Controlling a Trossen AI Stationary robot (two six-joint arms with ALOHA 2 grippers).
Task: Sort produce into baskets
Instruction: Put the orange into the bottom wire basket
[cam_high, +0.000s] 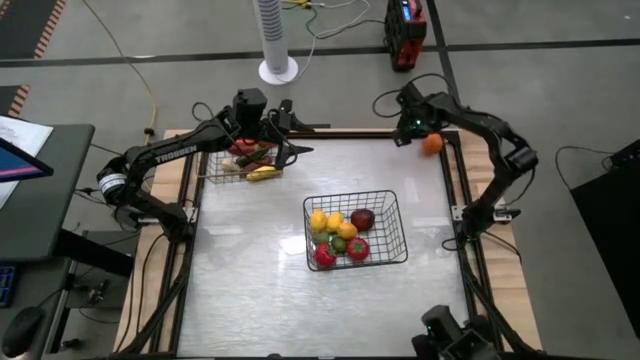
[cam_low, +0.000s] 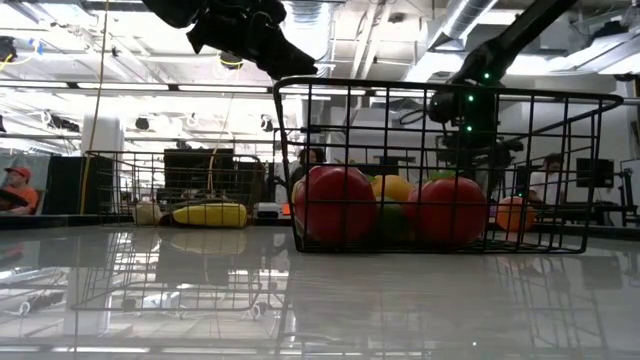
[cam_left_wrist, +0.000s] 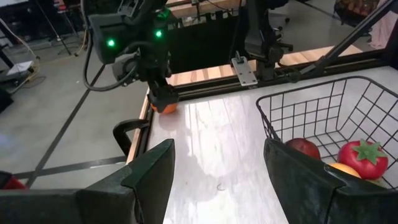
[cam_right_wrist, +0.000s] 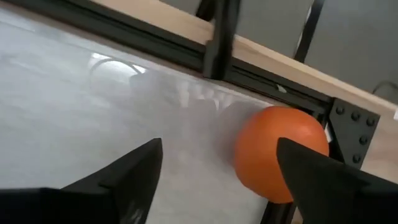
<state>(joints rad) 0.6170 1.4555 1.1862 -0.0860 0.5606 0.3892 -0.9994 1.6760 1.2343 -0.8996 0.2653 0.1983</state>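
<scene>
Banana (cam_high: 264, 173) lengthwise along grey basket (cam_high: 215, 172) front

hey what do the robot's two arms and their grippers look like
Both arms are dark, jointed tubes. The left arm carries white TROSSEN lettering and a white band near its base. The right arm shows small green lights near its wrist. The left gripper and right gripper each have two broad, dark, wedge-shaped fingers.

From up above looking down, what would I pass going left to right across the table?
Left gripper open over the grey basket holding a banana → black basket of round fruit → right gripper open → loose orange at the table's far right corner.
</scene>
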